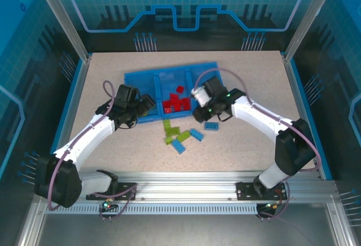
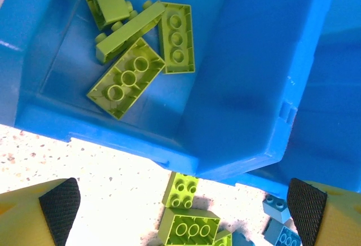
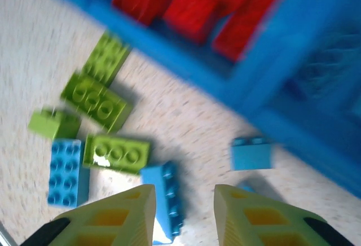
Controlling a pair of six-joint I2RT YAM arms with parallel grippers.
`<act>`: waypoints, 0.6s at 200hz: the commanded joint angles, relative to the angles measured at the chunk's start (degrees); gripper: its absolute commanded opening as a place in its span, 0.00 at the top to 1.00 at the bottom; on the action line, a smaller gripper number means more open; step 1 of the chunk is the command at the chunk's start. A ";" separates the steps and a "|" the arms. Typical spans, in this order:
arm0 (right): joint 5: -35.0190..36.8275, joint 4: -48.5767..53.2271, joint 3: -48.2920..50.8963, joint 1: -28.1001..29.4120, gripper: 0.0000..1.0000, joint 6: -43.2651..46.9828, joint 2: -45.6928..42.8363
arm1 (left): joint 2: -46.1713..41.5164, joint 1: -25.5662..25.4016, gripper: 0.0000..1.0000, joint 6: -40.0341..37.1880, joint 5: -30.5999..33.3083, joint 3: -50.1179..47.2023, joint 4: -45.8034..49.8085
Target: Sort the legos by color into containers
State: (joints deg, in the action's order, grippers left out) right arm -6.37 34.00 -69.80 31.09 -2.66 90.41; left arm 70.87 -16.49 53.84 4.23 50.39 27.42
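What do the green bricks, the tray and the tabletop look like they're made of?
Green bricks: hard moulded plastic, smooth and slightly glossy; crisp studs and hollow tubes underneath.
Tray: likely moulded plastic too; bright blue with a soft sheen and rounded walls.
Tabletop: speckled beige, matte; maybe laminate or a stone-look composite.

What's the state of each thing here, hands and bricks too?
Left hand: open, empty.
Right hand: narrowed, blurred, grip unclear.
Sorted green bricks: in tray.
Red bricks: in tray's middle compartment.
Loose bricks: green and blue, on table.
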 commanded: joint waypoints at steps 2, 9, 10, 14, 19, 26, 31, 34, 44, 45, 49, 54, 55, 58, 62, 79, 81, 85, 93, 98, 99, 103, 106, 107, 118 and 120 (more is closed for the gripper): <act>-3.17 -0.14 -3.57 -5.42 0.68 -8.78 1.72 | -2.15 -0.44 0.01 -0.99 0.94 -1.41 3.48; -2.88 0.83 -4.80 -6.43 0.70 -10.48 2.78 | -2.44 -0.88 0.01 -1.01 1.42 -1.66 3.89; -2.78 0.95 -5.03 -6.59 0.70 -10.68 2.94 | -2.47 -0.98 0.01 -0.97 1.45 -1.73 3.92; -2.42 1.45 -5.74 -7.04 0.72 -11.65 3.67 | -2.63 -1.28 0.01 -1.02 1.67 -1.95 4.08; -2.09 1.94 -6.54 -7.56 0.72 -12.59 4.52 | -2.87 -1.66 0.01 -0.97 1.94 -2.25 4.25; -1.36 2.57 -7.46 -8.16 0.72 -13.90 5.75 | -3.13 -2.31 0.01 -0.99 2.31 -2.69 4.43; -0.54 3.20 -8.11 -8.44 0.71 -14.79 6.55 | -3.19 -2.71 0.01 -0.99 2.67 -2.96 4.48; 0.05 3.67 -8.63 -8.63 0.70 -15.32 7.14 | -3.32 -2.90 0.01 -1.02 2.77 -3.13 4.63; 1.08 5.23 -10.39 -9.09 0.70 -16.60 9.17 | -3.38 -3.51 0.01 -0.86 3.27 -3.63 4.95; 1.09 5.39 -10.64 -9.15 0.70 -16.68 9.39 | -3.46 -3.53 0.01 -0.81 3.30 -3.63 5.03; 1.14 5.88 -11.32 -9.41 0.70 -16.93 10.18 | -3.51 -3.71 0.01 -0.71 3.43 -3.89 5.10; 1.29 6.57 -12.20 -9.53 0.70 -17.28 11.18 | -3.56 -3.89 0.01 -0.59 3.50 -4.17 5.19; 1.33 6.68 -12.33 -9.55 0.70 -17.33 11.36 | -3.60 -3.94 0.01 -0.54 3.50 -4.21 5.19; 1.48 7.13 -12.86 -9.64 0.71 -17.56 11.95 | -3.67 -3.96 0.01 -0.50 3.50 -4.35 5.19; 1.76 7.78 -13.58 -9.72 0.71 -17.79 12.70 | -3.72 -4.07 0.01 -0.41 3.51 -4.65 5.11; 2.56 9.96 -16.49 -9.82 0.72 -18.06 15.53 | -4.10 -4.34 0.01 -0.19 3.66 -5.14 5.07; 2.43 10.06 -16.77 -9.82 0.72 -17.99 15.68 | -4.08 -4.40 0.01 -0.22 3.68 -5.20 5.09; 2.10 10.14 -17.08 -9.78 0.72 -17.81 15.96 | -4.23 -4.43 0.01 -0.27 3.79 -5.30 5.18; 1.21 9.59 -16.98 -9.54 0.71 -17.03 15.71 | -4.39 -4.34 0.01 -0.30 4.02 -5.30 5.31; 1.02 9.07 -16.52 -9.28 0.69 -16.02 15.23 | -4.50 -4.41 0.01 -0.43 4.12 -5.28 5.49; 1.01 8.94 -16.38 -9.16 0.69 -15.82 15.10 | -4.55 -4.42 0.01 -0.42 4.16 -5.25 5.51; 1.28 8.60 -16.01 -8.79 0.67 -14.90 14.54 | -4.64 -4.42 0.01 -0.54 4.29 -5.34 5.54; 1.60 8.38 -15.62 -8.46 0.66 -14.12 14.04 | -4.73 -4.38 0.01 -0.63 4.37 -5.38 5.61; 1.61 8.33 -15.41 -8.39 0.65 -13.90 13.89 | -4.71 -4.40 0.01 -0.65 4.47 -5.39 5.62; 2.15 7.12 -13.19 -7.02 0.56 -10.33 11.58 | -5.01 -4.41 0.01 -0.89 4.77 -5.39 5.78; 2.09 6.82 -12.35 -6.84 0.54 -9.64 11.07 | -5.03 -4.40 0.01 -0.90 4.85 -5.44 5.80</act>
State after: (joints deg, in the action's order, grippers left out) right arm -4.64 40.66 -84.47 22.24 -17.74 105.67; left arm 67.66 -20.49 53.82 7.14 45.43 31.48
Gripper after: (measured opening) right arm 0.387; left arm 0.987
